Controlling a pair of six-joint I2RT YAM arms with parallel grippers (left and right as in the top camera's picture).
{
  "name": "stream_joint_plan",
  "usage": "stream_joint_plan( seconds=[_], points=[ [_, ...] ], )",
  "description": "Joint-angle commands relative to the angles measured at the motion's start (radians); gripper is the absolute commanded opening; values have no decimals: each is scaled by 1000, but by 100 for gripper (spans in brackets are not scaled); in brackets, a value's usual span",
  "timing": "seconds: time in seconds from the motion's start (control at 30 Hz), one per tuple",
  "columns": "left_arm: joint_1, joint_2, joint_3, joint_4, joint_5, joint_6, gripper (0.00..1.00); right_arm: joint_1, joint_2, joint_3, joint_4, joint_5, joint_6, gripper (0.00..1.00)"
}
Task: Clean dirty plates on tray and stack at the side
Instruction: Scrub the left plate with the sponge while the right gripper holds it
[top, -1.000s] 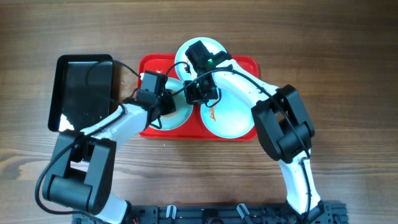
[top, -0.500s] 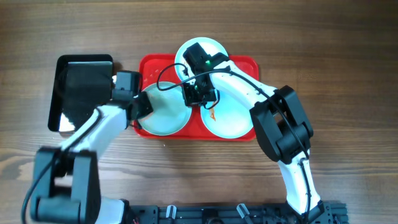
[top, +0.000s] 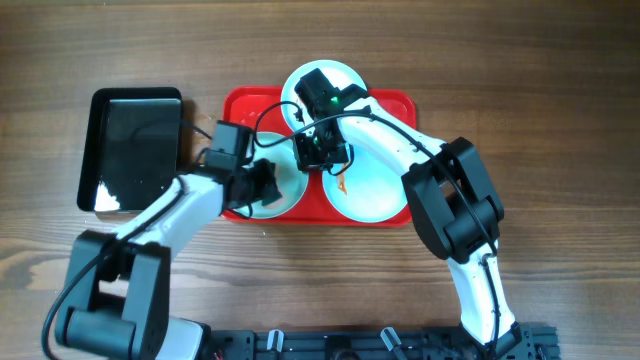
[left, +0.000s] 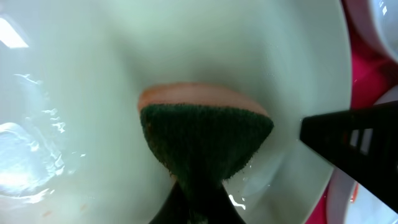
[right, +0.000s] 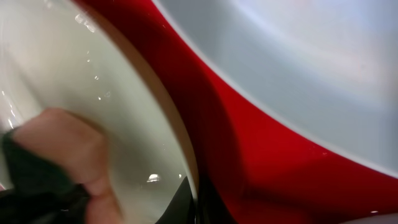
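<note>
Three pale plates lie on the red tray (top: 240, 105): a left one (top: 288, 180), a right one (top: 375, 190) with an orange smear, and a far one (top: 345, 78). My left gripper (top: 262, 183) is shut on a green-and-orange sponge (left: 205, 137) and presses it onto the wet left plate (left: 74, 74). My right gripper (top: 318, 150) is shut on that plate's far right rim (right: 180, 143). One of its fingers shows in the left wrist view (left: 351, 140). The sponge also shows at the left of the right wrist view (right: 56, 149).
A black glossy tray (top: 135, 150) stands left of the red tray on the wooden table. The red tray floor (right: 249, 155) and a neighbouring plate (right: 298, 56) lie right beside my right gripper.
My left gripper has swept the sponge from the plate's left edge back right across the plate. The right gripper has not moved.
</note>
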Motion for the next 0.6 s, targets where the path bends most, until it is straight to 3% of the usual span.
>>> stream_joint_plan(
  seconds=[0.0,0.1,0.17,0.27,0.4,0.57],
  points=[
    [-23,43,-11,-10,-93,-18,4,4,33,-16,-6,12,9,4],
    [-18,43,-11,-59,-377,4,4,4,33,-16,-9,13,4,4],
    [-18,41,-11,-63,-504,66,4,4,33,-16,-9,13,5,4],
    [-18,21,-2,-66,-624,66,4,4,33,-16,-12,13,5,4],
    [-18,-98,46,-96,-624,66,4,4,33,-16,-17,13,3,4],
    [5,-320,74,-106,-450,66,4,4,20,-14,-15,12,2,4]
  ],
)
